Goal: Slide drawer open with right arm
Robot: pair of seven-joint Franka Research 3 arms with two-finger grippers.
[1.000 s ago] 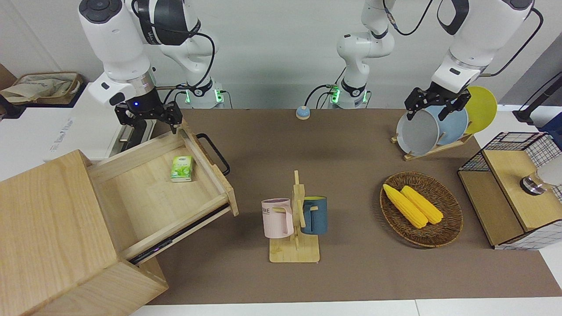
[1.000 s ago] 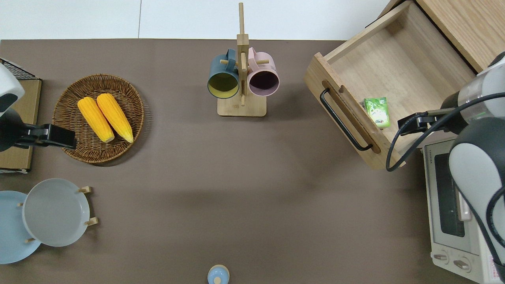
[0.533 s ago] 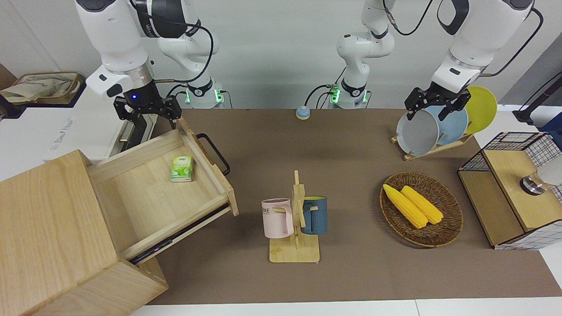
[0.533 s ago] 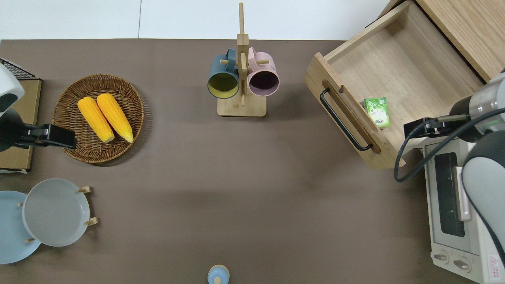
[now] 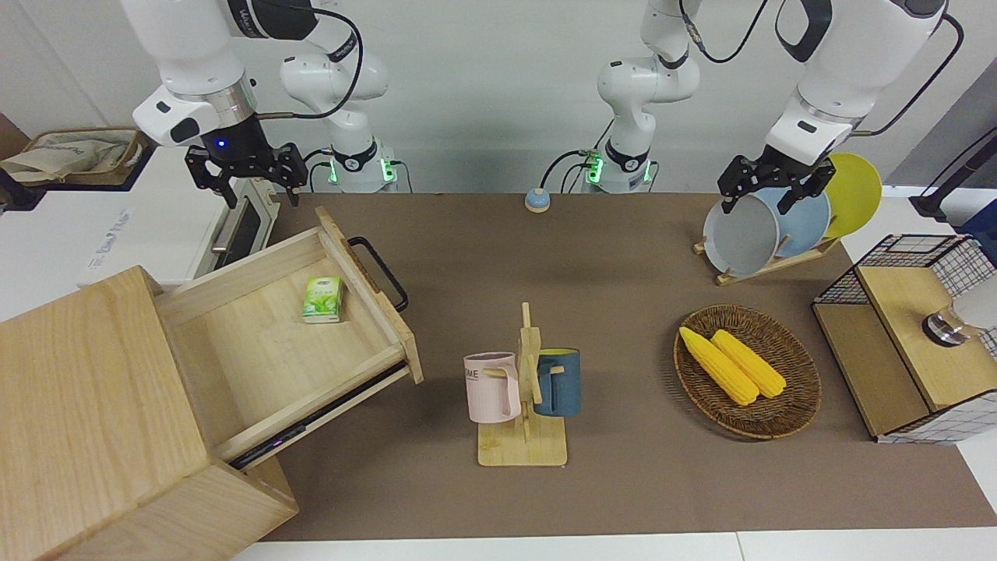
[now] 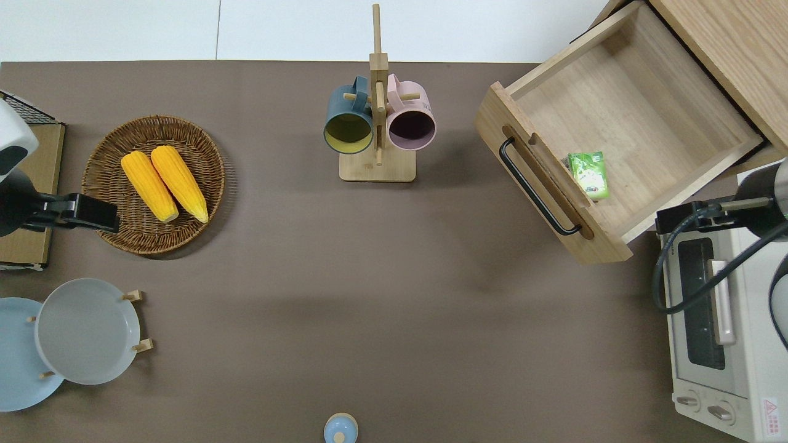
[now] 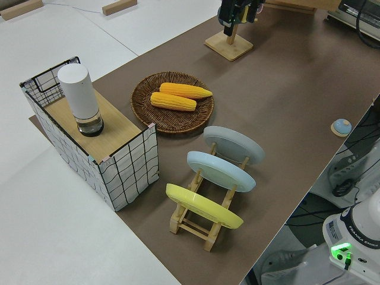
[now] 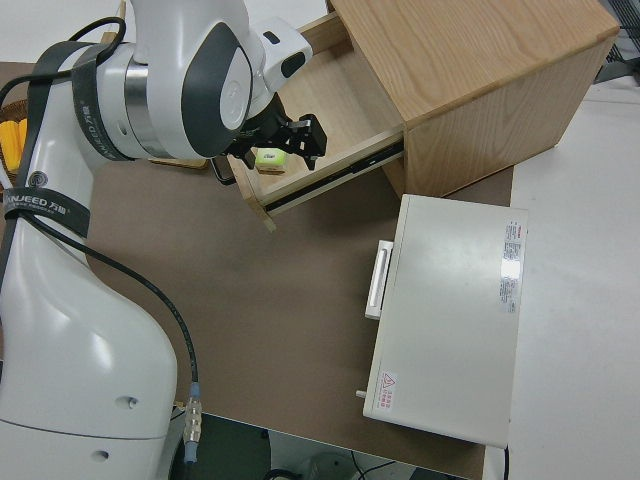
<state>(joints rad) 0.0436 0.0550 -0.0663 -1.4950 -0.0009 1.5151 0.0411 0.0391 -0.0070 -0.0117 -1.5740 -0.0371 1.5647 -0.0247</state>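
The light-wood drawer (image 5: 257,351) stands pulled far out of the pale wooden cabinet (image 5: 86,405), and its black loop handle (image 5: 379,273) points toward the middle of the table. A small green pack (image 5: 322,299) lies in it. It also shows in the overhead view (image 6: 640,104) and the right side view (image 8: 330,90). My right gripper (image 5: 261,195) with the blue wrist light is open and empty. It hangs in the air over the toaster oven's corner beside the drawer's side wall (image 6: 665,220). My left arm is parked, its gripper (image 5: 759,204) open.
A white toaster oven (image 6: 714,332) stands beside the cabinet, nearer to the robots. A mug rack (image 5: 523,389) holds a pink and a blue mug mid-table. A wicker basket (image 5: 802,397) holds two corn cobs. A plate rack (image 5: 779,226) and a wire-mesh cabinet (image 5: 911,335) stand at the left arm's end.
My right gripper has risen and drawn away from the drawer's side wall, out over the toaster oven. The drawer has stayed put. The left arm has not moved.
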